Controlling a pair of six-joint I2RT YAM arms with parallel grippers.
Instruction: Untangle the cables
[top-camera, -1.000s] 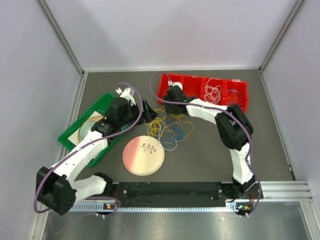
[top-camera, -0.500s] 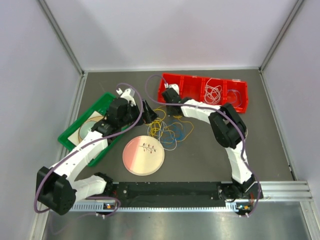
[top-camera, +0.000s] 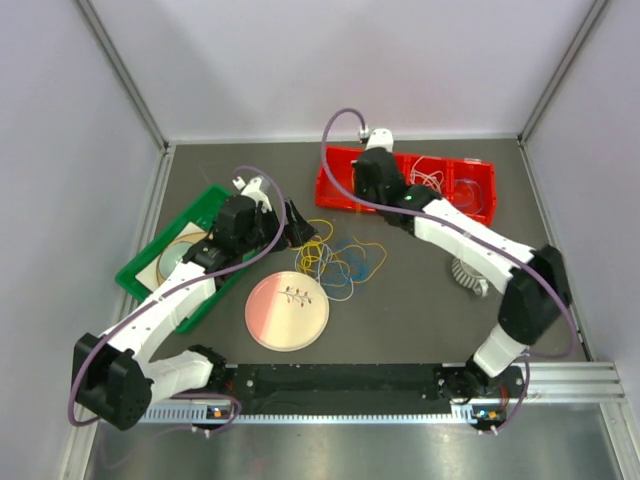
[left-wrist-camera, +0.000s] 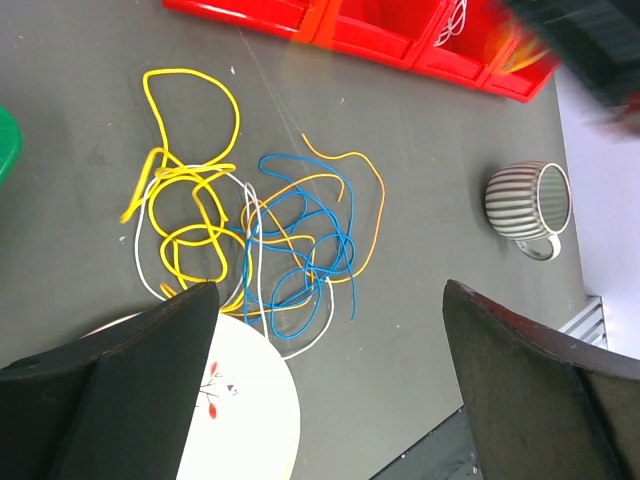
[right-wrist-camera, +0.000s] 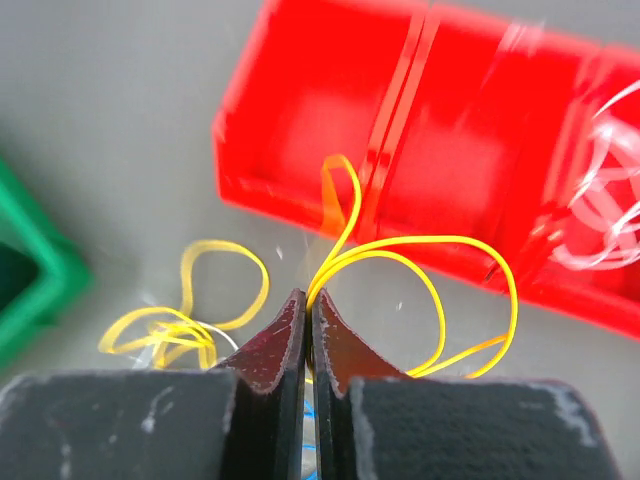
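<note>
The cables (top-camera: 340, 258) lie in a tangle of yellow, blue, white and orange loops (left-wrist-camera: 250, 240) on the dark table between the two arms. My right gripper (right-wrist-camera: 309, 297) is shut on a thin yellow cable (right-wrist-camera: 430, 245), whose loops rise from the pinched jaws in front of the red bin (right-wrist-camera: 470, 130). It hangs above the near left corner of that bin. My left gripper (left-wrist-camera: 328, 290) is wide open, with nothing between its fingers. It hovers by the tangle's back left edge, behind the plate (left-wrist-camera: 240, 410).
The red bin (top-camera: 470, 180) at the back holds a white wire coil (top-camera: 428, 185). A green tray (top-camera: 150, 260) sits at the left. A pink plate (top-camera: 287, 311) lies in front of the tangle, and a striped mug (left-wrist-camera: 528, 205) stands to its right.
My right gripper shut on the yellow cable and rose back toward the red bin, its elbow swinging out to the right. The left arm has not moved.
</note>
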